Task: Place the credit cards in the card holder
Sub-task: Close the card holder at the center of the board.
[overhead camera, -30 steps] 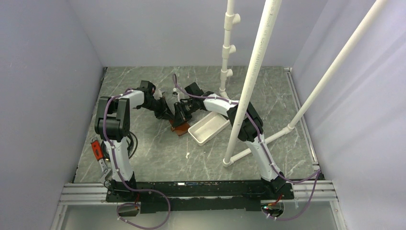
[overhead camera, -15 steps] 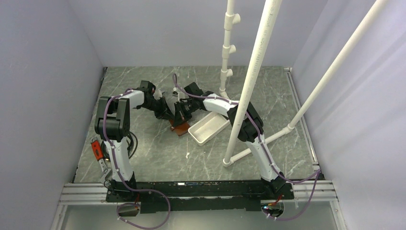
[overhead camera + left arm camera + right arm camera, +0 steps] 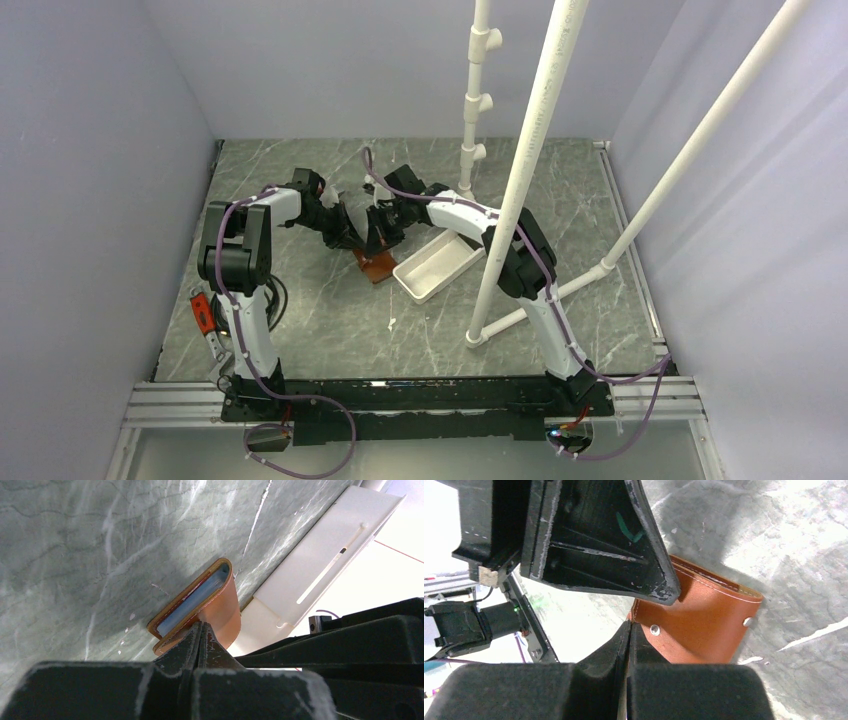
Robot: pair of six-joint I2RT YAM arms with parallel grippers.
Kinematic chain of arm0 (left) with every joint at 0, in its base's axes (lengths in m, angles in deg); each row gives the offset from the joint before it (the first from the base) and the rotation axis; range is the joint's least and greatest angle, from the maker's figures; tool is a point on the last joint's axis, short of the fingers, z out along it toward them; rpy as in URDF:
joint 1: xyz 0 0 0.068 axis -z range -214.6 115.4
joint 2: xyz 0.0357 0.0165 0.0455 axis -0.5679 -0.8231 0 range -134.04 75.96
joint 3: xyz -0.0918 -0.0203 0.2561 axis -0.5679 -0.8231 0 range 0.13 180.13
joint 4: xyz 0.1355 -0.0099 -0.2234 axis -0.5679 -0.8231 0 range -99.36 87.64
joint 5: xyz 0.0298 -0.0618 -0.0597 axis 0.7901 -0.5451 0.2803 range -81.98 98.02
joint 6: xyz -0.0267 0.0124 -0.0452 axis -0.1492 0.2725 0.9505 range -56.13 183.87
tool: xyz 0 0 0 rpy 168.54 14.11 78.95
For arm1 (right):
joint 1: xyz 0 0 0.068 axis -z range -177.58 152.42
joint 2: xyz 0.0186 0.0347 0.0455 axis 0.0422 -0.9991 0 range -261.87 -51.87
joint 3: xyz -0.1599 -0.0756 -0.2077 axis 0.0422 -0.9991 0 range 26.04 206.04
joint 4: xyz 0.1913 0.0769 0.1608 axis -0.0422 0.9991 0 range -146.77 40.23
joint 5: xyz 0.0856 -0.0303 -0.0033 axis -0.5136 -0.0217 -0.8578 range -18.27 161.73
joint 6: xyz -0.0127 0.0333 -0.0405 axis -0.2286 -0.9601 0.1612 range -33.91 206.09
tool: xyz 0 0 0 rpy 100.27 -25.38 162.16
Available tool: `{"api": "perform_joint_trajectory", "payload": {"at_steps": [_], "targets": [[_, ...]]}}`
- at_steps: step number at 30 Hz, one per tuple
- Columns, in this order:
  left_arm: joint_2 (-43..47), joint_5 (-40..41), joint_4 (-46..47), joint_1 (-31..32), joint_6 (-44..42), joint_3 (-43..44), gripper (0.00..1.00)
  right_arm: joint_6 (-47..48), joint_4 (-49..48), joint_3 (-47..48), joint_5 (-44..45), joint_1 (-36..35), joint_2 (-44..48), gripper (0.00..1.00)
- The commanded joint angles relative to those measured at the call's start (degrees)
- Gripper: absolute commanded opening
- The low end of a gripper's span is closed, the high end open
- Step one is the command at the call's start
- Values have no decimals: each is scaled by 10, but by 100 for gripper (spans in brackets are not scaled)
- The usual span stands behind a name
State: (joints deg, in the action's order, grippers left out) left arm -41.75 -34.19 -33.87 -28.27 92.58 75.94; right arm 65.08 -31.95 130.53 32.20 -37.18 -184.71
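Card holder of brown stitched leather (image 3: 374, 266), 1 of it, sits on the grey marbled tabletop (image 3: 330, 330) about the middle of the floor, just left of the 1 long white rectangular plastic tray (image 3: 437, 264). Whether the 2 touch I cannot tell. The card holder is folded over on itself, its rounded fold towards the tray. Between its 2 leaves shows the pale edge of 1 blue credit card (image 3: 192, 604); if more cards are tucked in with it, they are hidden.

On the outer leather I count 2 small round metal snap studs (image 3: 654, 629), 1 near each end of the flap, with a light line of stitching along the edge.

Both arms meet over the card holder. The left gripper (image 3: 201, 627) has its black fingers pressed together, the tips right against the edge of the upper leaf; whether any leather is caught between them I cannot make out. The right gripper (image 3: 629, 627) is likewise pressed tight, its tips at the near edge of the card holder beside 1 stud, with nothing seen between them.

One black finger of the left gripper carries a green scrawled mark (image 3: 626, 524), not legible as writing.

To the right of the tray stand 3 white plastic pipes (image 3: 535, 150).
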Motion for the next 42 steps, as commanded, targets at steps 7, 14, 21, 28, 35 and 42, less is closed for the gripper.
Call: {"api": "perform_joint_trajectory", "payload": {"at_steps": [7, 14, 21, 28, 35, 42], "targets": [[-17, 73, -36, 1, -24, -20, 0, 40, 44, 49, 69, -1, 17, 0], [-19, 72, -35, 1, -24, -17, 0, 52, 62, 58, 92, -3, 9, 0], [-17, 73, -36, 1, -24, -19, 0, 60, 76, 72, 102, -4, -6, 0], [-17, 73, -36, 1, -25, -20, 0, 75, 99, 84, 129, -8, -15, 0], [-17, 72, -35, 1, -24, -19, 0, 75, 108, 91, 132, -10, -23, 0], [-18, 72, -36, 1, -25, -18, 0, 80, 133, 101, 151, -13, -37, 0]]}}
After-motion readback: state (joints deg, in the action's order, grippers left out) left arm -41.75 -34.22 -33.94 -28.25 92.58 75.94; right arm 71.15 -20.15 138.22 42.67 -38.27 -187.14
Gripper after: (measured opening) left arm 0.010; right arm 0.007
